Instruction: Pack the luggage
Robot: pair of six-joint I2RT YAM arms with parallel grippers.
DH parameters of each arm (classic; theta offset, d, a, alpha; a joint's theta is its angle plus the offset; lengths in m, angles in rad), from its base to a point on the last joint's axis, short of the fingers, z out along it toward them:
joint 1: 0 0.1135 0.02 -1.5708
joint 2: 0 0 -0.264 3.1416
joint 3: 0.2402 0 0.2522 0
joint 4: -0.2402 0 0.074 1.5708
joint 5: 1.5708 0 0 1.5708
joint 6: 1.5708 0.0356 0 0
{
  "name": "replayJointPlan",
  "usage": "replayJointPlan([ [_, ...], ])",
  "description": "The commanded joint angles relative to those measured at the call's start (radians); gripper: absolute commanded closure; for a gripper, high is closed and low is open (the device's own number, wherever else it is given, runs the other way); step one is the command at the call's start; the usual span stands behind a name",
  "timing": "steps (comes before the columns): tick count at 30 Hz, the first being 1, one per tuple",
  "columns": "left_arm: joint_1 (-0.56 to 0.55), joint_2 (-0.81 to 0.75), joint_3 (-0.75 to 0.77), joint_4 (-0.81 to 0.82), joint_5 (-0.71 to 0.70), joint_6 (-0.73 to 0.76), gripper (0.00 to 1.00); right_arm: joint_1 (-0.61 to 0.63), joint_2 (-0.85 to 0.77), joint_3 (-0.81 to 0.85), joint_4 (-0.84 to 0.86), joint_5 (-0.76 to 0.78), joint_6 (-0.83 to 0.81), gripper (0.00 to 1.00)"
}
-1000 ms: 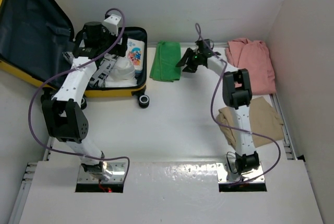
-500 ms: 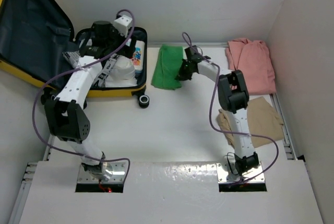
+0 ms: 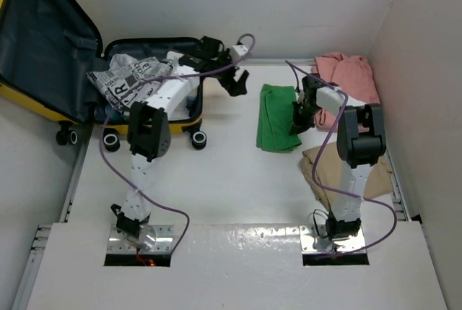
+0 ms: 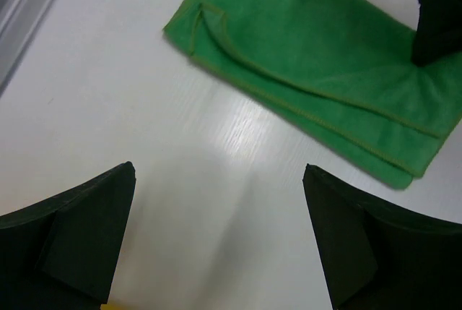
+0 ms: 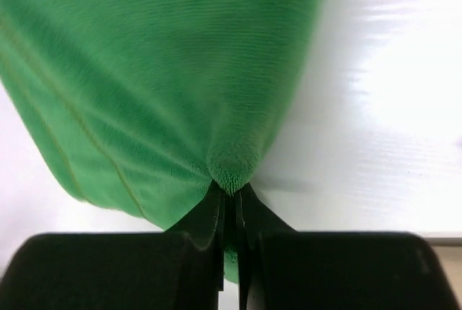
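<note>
Overhead, the luggage (image 3: 170, 126) lies open at the far left of the worktop (image 3: 216, 187), its lid raised at the left and a black-and-white printed fabric (image 3: 130, 79) inside. The left end effector (image 3: 237, 82), fingers spread wide and holding nothing, hangs just right of the luggage, facing the green cloth (image 3: 278, 117). The right end effector (image 3: 296, 126) is clamped on that cloth's right edge, a fold pinched between its 2 fingers. A pink garment (image 3: 354, 82) and a tan garment (image 3: 375, 162) lie at the right.
</note>
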Motion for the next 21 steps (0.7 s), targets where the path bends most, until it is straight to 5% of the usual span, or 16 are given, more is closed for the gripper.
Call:
replayJointPlan([
  [1,-0.076,0.087,0.129,-0.035,0.067,0.046,0.00,0.007,-0.062,0.006,-0.132,-0.039,-0.253,1.00],
  [6,-0.122,0.179,0.217,0.017,0.081,-0.019,0.00,0.071,-0.057,0.017,-0.323,-0.137,-0.492,1.00],
  [10,-0.132,0.190,0.128,0.111,0.113,-0.076,0.00,0.097,-0.095,-0.014,-0.353,-0.151,-0.550,1.00],
  [11,-0.142,0.190,0.128,0.121,0.113,-0.076,0.00,0.100,-0.100,-0.016,-0.364,-0.148,-0.562,0.94],
  [13,-0.142,0.217,0.128,0.131,0.125,-0.087,0.00,0.099,-0.132,-0.022,-0.377,-0.151,-0.567,0.69],
  [14,-0.151,0.226,0.128,0.131,0.136,-0.104,0.00,0.082,-0.149,-0.045,-0.371,-0.154,-0.565,0.47],
  [15,-0.151,0.239,0.128,0.155,0.177,-0.122,0.00,0.076,-0.167,-0.059,-0.354,-0.154,-0.558,0.40],
  [21,-0.139,0.228,0.027,0.413,0.313,-0.339,0.00,-0.074,-0.416,-0.144,-0.217,-0.206,-0.457,0.33],
])
